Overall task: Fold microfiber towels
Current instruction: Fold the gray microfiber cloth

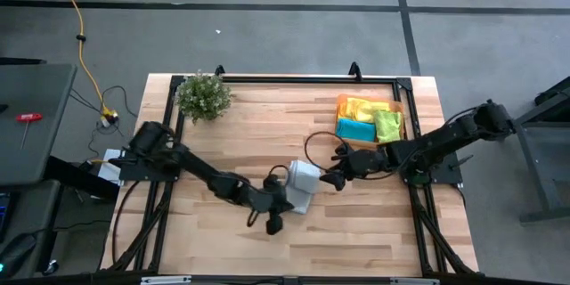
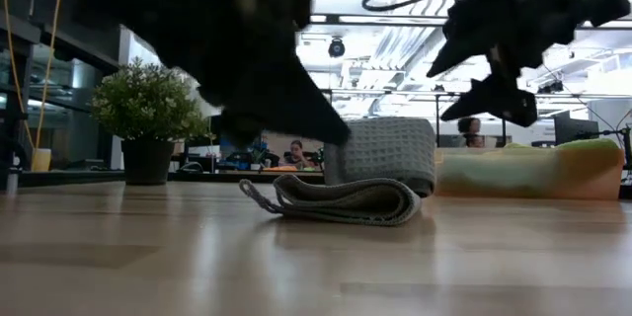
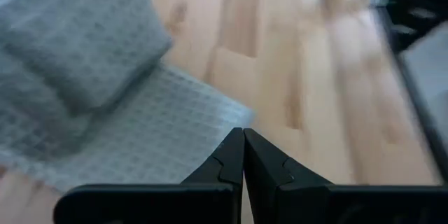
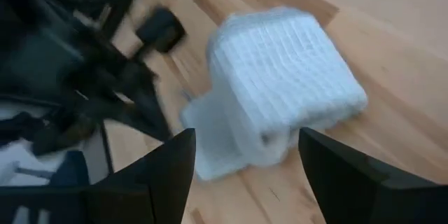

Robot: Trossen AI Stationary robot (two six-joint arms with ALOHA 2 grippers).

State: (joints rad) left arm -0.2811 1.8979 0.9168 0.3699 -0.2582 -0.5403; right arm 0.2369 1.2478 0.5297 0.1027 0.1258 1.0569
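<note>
**Microfiber towels: one on the table centre, three in the tray**

Grey-blue towel (image 1: 303, 183): pale waffle weave, lying on the wooden table (image 1: 232, 134) just below centre in the high view. Partly folded. In the low view a flat doubled layer rests on the boards and a rounded fold of the same cloth stands up above it.

Yellow towel (image 1: 361, 108), teal towel (image 1: 355, 130), lime green towel (image 1: 388, 125): bunched together in the orange tray (image 1: 341, 101), at about 2 o'clock from the grey-blue towel, near the table's far right corner.

Left gripper (image 1: 273, 223): at about 7 o'clock from the grey-blue towel, just beside its near edge. Its wrist view shows the two dark fingers (image 3: 227, 161) pressed tip to tip with nothing between them, the cloth beyond them.

Right gripper (image 1: 337, 180): at about 3 o'clock from the grey-blue towel, close to its right edge, above the table surface in the low view. Jaws stand wide apart and empty; the cloth shows between them in the wrist view, farther off.

Potted plant (image 1: 203, 95): small, green, leafy, at about 10 o'clock from the grey-blue towel, near the table's far left corner.
</note>
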